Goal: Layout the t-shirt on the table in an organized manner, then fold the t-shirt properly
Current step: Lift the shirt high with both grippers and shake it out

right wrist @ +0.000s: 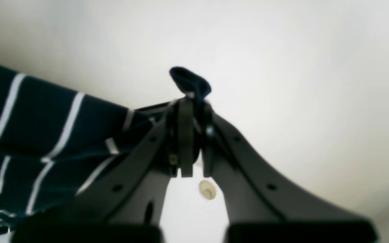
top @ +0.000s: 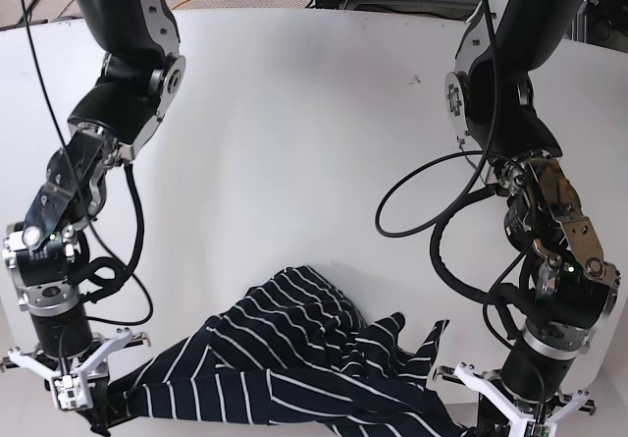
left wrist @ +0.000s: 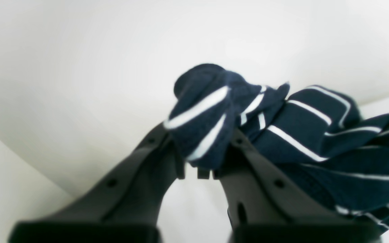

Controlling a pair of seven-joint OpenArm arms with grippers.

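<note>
The t-shirt [top: 294, 358], dark with thin white stripes, lies crumpled at the near edge of the white table [top: 294, 113], stretched between both grippers. My left gripper [left wrist: 198, 148] is shut on a bunched fold of the t-shirt [left wrist: 316, 141], which trails off to the right. My right gripper [right wrist: 191, 101] is shut on a small corner of the t-shirt [right wrist: 46, 128], and the rest hangs to the left. In the base view the right gripper [top: 88, 408] holds the shirt's left end. The left gripper [top: 496, 419] holds the right end.
Black cables [top: 422, 201] loop beside the left arm over the table's right half. A small dark mark [top: 414, 81] sits on the far tabletop. A small round fitting [right wrist: 208, 189] shows between the right fingers. More cables lie beyond the table's far edge.
</note>
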